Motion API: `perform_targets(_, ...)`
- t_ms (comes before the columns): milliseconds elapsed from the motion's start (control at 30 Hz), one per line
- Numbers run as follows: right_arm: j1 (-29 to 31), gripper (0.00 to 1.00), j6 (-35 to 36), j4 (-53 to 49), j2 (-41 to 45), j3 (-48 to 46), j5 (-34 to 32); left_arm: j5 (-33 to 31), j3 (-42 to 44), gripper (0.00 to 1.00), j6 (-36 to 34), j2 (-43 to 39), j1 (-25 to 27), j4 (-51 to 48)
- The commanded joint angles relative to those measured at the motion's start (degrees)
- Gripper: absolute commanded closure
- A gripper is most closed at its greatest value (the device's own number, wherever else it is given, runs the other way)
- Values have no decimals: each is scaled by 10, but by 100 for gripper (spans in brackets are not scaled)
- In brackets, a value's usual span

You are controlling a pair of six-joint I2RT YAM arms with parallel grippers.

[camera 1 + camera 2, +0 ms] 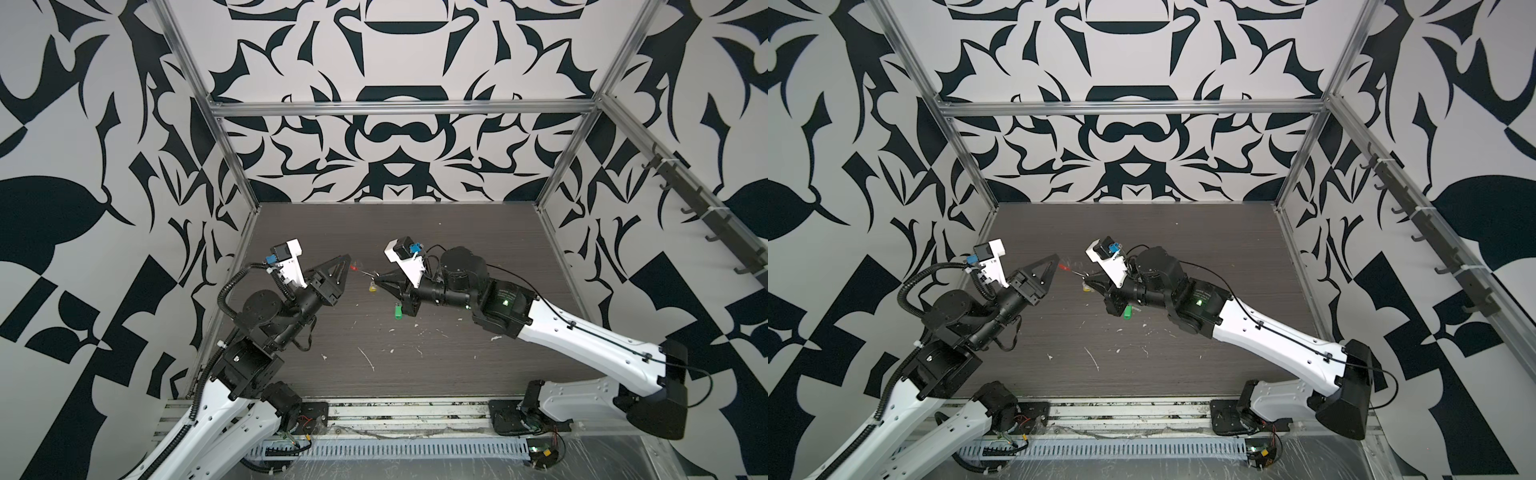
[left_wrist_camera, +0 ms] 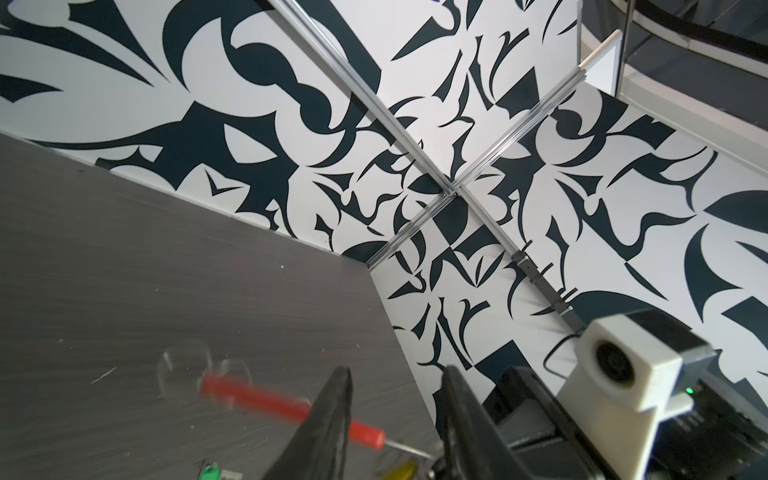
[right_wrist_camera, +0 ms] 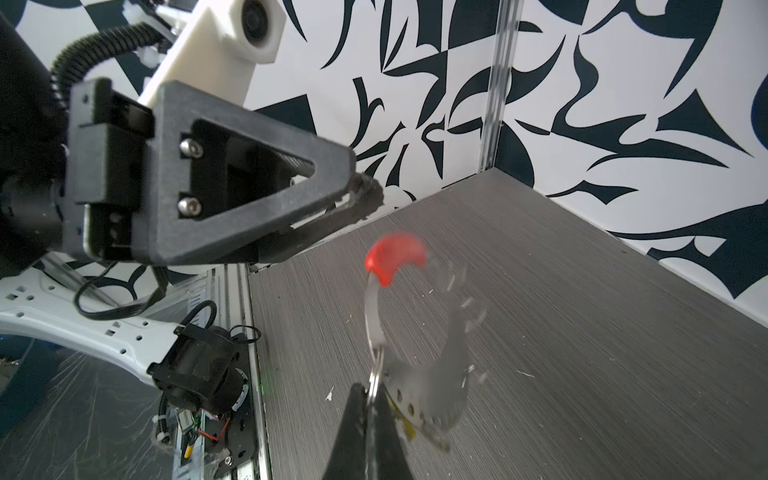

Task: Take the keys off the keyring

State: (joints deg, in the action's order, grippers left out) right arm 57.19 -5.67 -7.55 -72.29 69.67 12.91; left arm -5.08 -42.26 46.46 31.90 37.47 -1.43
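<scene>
We note the right gripper (image 3: 371, 392) pinching the keyring (image 3: 370, 320). The left gripper (image 2: 397, 374) is part-open and empty, just short of the red sleeve (image 3: 395, 253). We should hold the right pinch firm and bring the left onto the red sleeve, away from the right fingertips.

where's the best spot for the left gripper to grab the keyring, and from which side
The red sleeve: it is thicker than the bare wire of the keyring, and it sticks out toward the open left gripper, away from the right gripper pinching the far end. Come straight in from the left, jaws across the sleeve. It looks blurred, likely swinging, so probably wait.
</scene>
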Motion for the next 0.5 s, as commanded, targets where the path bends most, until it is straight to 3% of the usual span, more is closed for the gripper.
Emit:
perform_targets(0,-9,100,34,-33,15,37,31,-17,6,58,-9,-28,-1,-47)
perform_targets(167,-33,100,65,-76,15,62,89,17,-2,58,-54,-50,-1,-69)
perform_targets(467,-103,100,69,-91,20,81,311,238,-34,64,-187,-11,-1,-41)
